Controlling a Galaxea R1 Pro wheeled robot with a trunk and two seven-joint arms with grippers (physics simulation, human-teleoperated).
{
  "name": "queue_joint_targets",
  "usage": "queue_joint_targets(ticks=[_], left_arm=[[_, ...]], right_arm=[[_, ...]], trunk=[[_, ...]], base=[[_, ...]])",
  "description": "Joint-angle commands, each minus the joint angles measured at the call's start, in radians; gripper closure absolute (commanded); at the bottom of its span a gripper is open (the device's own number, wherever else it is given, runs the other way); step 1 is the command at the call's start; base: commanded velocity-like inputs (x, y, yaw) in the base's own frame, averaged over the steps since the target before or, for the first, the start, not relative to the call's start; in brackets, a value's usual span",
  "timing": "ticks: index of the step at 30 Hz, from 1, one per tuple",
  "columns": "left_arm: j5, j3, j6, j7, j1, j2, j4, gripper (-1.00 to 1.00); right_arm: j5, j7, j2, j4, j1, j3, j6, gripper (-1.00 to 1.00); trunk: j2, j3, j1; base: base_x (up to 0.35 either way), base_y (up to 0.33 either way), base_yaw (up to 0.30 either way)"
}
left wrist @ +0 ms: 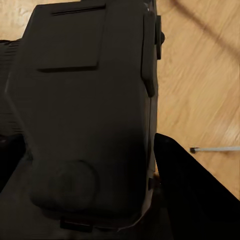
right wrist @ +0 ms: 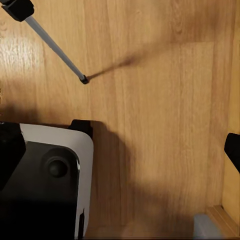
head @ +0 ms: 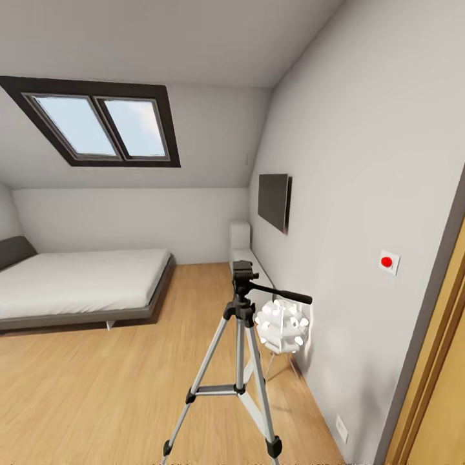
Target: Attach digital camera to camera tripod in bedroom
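Straight ahead in the head view, the camera tripod (head: 240,361) stands at lower centre of the frame on the light wood floor (head: 97,387), its silver-grey legs spread and its thin black pan handle (head: 281,294) pointing toward the right wall. Just behind it, close to that wall, sits a white ball-shaped lamp (head: 281,326) studded with round bulbs. A low bed (head: 77,284) with a white mattress lies at middle left, a dark-framed double skylight (head: 100,126) is set in the sloped ceiling at upper left, and a flat black screen (head: 274,200) hangs on the right wall. Further right on that wall is a small white plate with a red dot (head: 388,261), beside a wooden door frame (head: 439,361) at the frame's right edge. In the left wrist view, the digital camera (left wrist: 85,110) takes up most of the frame as a dark, angular body, with a dark finger (left wrist: 190,185) against its side at lower right, so the left fingers appear to be pinching it. In the right wrist view, a tripod leg (right wrist: 50,45) ends on the floor at upper left, the robot's white-edged base (right wrist: 55,180) lies at lower left, and one dark fingertip (right wrist: 232,150) shows at the right edge; whether the right fingers are spread I cannot tell.
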Motion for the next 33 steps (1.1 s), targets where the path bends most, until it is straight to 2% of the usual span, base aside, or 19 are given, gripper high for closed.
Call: queue_joint_targets(ticks=[1, 3, 4, 8, 10, 21, 33], left_arm=[[-0.036, -0.009, 0.004, -0.006, 0.0, 0.014, 0.0, 1.0], [-0.078, -0.009, 0.006, -0.007, 0.0, 0.024, -0.001, 1.0], [-0.117, -0.009, 0.007, -0.008, 0.0, 0.031, -0.001, 1.0], [-0.189, -0.009, 0.008, -0.01, 0.0, 0.038, -0.001, 1.0], [-0.204, -0.009, 0.003, -0.009, 0.0, 0.04, 0.0, 1.0], [-0.235, -0.008, -0.007, 0.001, 0.0, 0.042, -0.003, 1.0], [-0.235, -0.008, -0.008, 0.002, 0.0, 0.04, -0.005, 1.0]], right_arm=[[0.009, 0.003, 0.002, 0.002, 0.005, -0.009, 0.005, -1.0], [0.008, 0.002, 0.004, 0.002, 0.014, -0.009, 0.007, -1.0], [0.008, 0.002, 0.005, 0.002, 0.024, -0.009, 0.007, -1.0], [0.007, 0.001, 0.007, 0.002, 0.042, -0.009, 0.001, -1.0], [0.007, 0.001, 0.008, 0.002, 0.045, -0.009, -0.001, -1.0], [0.007, 0.001, 0.01, 0.001, 0.051, -0.009, -0.011, -1.0], [0.008, 0.002, 0.009, 0.001, 0.051, -0.009, -0.012, -1.0]], trunk=[[-0.001, -0.002, 0.0], [-0.001, -0.005, 0.0], [-0.001, -0.007, 0.0], [-0.001, -0.013, 0.0], [-0.001, -0.016, 0.0], [-0.001, -0.034, 0.0], [-0.001, -0.054, 0.0]], base=[[0.0, 0.0, 0.0], [0.0, 0.0, 0.0], [0.0, 0.0, 0.0], [0.0, 0.0, 0.0], [0.0, 0.0, 0.0], [0.0, 0.0, 0.0], [0.0, 0.0, 0.0]])
